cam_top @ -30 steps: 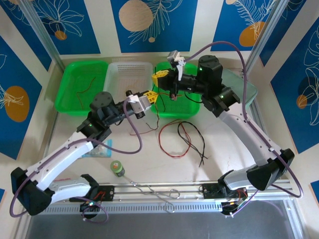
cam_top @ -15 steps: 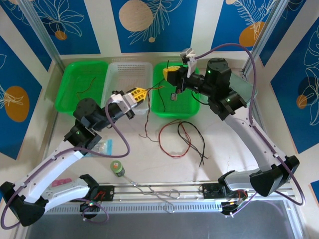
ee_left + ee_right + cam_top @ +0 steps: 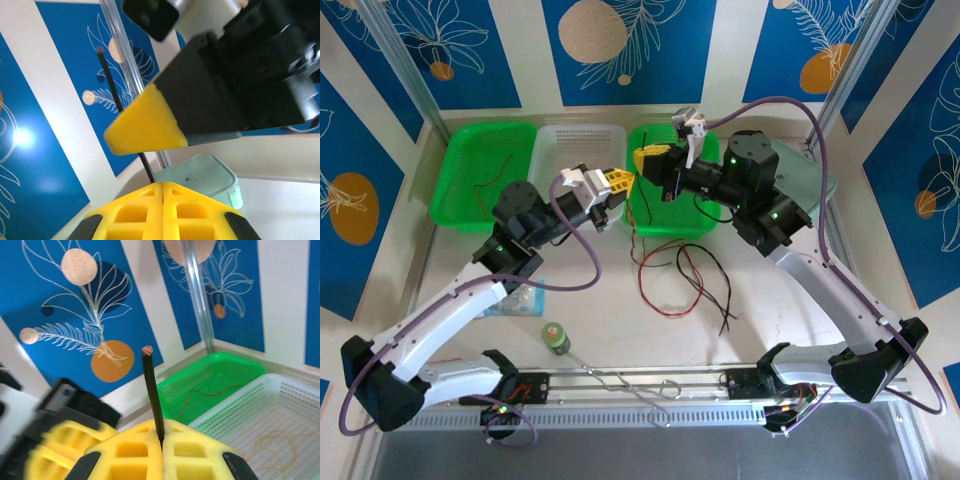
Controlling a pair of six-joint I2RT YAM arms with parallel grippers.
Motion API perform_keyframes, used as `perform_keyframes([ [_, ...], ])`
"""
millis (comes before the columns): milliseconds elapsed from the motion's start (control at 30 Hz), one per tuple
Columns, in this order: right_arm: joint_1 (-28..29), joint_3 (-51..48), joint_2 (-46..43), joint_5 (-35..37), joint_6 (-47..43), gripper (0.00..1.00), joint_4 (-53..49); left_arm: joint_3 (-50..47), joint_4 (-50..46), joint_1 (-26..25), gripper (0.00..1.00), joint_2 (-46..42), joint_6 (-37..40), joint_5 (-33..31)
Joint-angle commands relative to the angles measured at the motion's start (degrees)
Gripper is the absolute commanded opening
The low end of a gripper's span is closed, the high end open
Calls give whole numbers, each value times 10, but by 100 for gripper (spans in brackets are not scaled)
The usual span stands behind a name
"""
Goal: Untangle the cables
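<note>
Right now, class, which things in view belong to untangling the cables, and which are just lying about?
Belong to the job:
black cable
loose red and black cables
reddish cable in the left green tray
tan cable in the white basket

Lying about:
small green roll
bent silver wire
pale green box
bluish packet

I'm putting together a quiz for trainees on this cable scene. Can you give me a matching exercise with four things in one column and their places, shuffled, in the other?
Things
1. thin black cable
2. thin tan cable
3. thin reddish-brown cable
4. small round green container

Places
A. in the white perforated plastic basket
B. on the pale tabletop
C. in the left green plastic tray
D. pinched in the shut right pincer

Pairs: 1-D, 2-A, 3-C, 4-B
</note>
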Motion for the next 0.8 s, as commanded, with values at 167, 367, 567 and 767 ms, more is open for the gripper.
perform_keyframes([
  [167, 3, 38, -1, 18, -1, 0, -9, -11, 71, 1, 43, -2, -12, 49],
  [367, -16, 38, -11, 11, -8, 0, -22, -37, 44, 1, 53, -47, 20, 32],
  [567, -29, 43, -12, 2, -6, 0, -21, -25, -30, 0, 59, -77, 83, 57],
  [767, -29, 49, -6, -7, -2, 0, -20, -10, -88, -12, 63, -80, 160, 44],
])
